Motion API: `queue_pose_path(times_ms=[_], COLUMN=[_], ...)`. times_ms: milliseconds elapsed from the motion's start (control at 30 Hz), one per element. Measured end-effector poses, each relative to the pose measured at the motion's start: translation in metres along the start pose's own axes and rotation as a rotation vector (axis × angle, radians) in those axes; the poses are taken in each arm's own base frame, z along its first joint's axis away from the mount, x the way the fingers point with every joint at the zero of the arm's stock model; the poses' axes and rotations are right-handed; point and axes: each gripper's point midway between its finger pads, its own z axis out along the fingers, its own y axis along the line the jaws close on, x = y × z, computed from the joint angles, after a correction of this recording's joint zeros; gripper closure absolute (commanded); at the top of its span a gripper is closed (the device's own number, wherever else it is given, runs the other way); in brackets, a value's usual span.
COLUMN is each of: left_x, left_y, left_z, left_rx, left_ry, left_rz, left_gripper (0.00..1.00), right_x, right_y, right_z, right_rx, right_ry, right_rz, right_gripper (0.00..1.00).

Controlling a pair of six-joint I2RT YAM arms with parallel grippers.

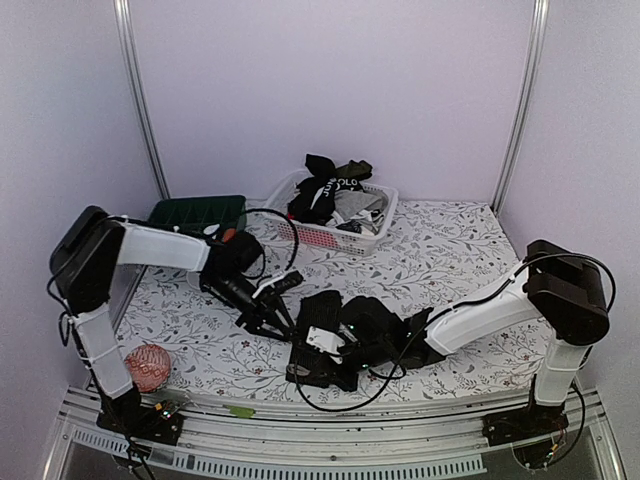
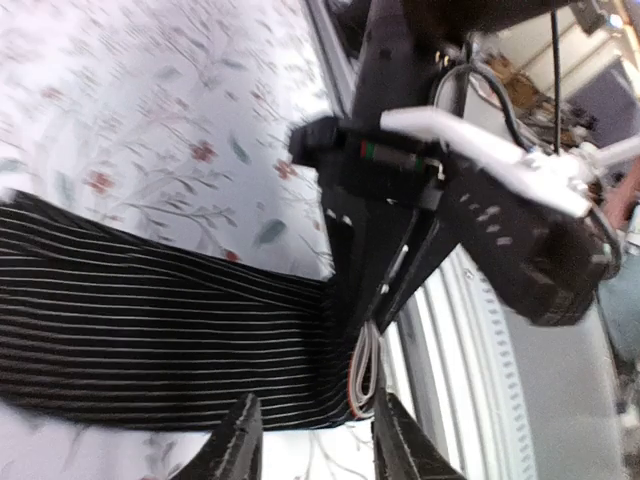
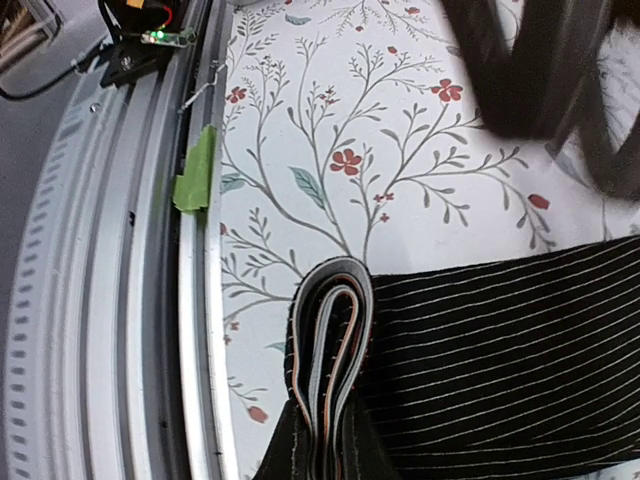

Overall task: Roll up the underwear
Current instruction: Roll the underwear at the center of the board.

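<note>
A black underwear with thin white stripes lies bunched near the table's front edge. In the right wrist view its striped cloth spreads to the right, and its waistband is folded into a layered loop. My right gripper is shut on that folded loop. My right gripper sits at the pile's front end. In the left wrist view the same cloth lies just ahead of my left gripper. Its jaws stand open with only tablecloth between them. My left gripper is close to the pile's left side.
A white lattice basket with more garments stands at the back centre. A dark green box is at the back left. A red mesh ball lies at the front left. The metal front rail and green tape border the cloth.
</note>
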Motion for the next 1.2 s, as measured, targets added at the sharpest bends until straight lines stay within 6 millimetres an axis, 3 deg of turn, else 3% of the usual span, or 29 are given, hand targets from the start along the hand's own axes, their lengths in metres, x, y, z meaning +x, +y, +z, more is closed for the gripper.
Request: queue_pose_path(times_ms=[167,300,400,567,667,800,933,1067,1200], left_x=[-0.029,-0.023,-0.007,0.016,0.031,0.041,0.055,0.058,0.054], left_y=[-0.004,-0.02,-0.037,-0.075,-0.081,-0.072,-0.051,-0.031,-0.013], left_z=[-0.07,-0.078,-0.067,-0.025,-0.004,0.018,0.036,0.043,0.048], left_rx=[-0.327,-0.485,-0.552,-0.555,-0.541,-0.544,-0.563,-0.602,-0.643], left_ry=[-0.169,-0.193,-0.154,-0.065,0.004,0.094,0.199,0.254,0.296], left_rz=[0.149,0.284,0.403,0.696,0.788,0.869,0.881,0.889,0.9], left_gripper=[0.56,0.55,0.55,0.54,0.54,0.53,0.53,0.52,0.62], right_x=[0.001,0.006,0.011,0.012,0.009,0.01,0.011,0.011,0.011], right_y=[0.001,-0.013,-0.023,-0.03,-0.032,-0.031,-0.031,-0.03,-0.03], right_z=[0.0,0.002,0.005,0.012,0.018,0.02,0.02,0.021,0.021], right_rx=[-0.118,-0.205,-0.266,-0.369,-0.421,-0.457,-0.472,-0.484,-0.493], right_ry=[0.018,0.038,0.057,0.088,0.111,0.131,0.143,0.151,0.154], right_rz=[0.235,0.434,0.56,0.686,0.726,0.754,0.767,0.777,0.783], right_gripper=[1.0,1.0,1.0,1.0,1.0,1.0,1.0,1.0,1.0])
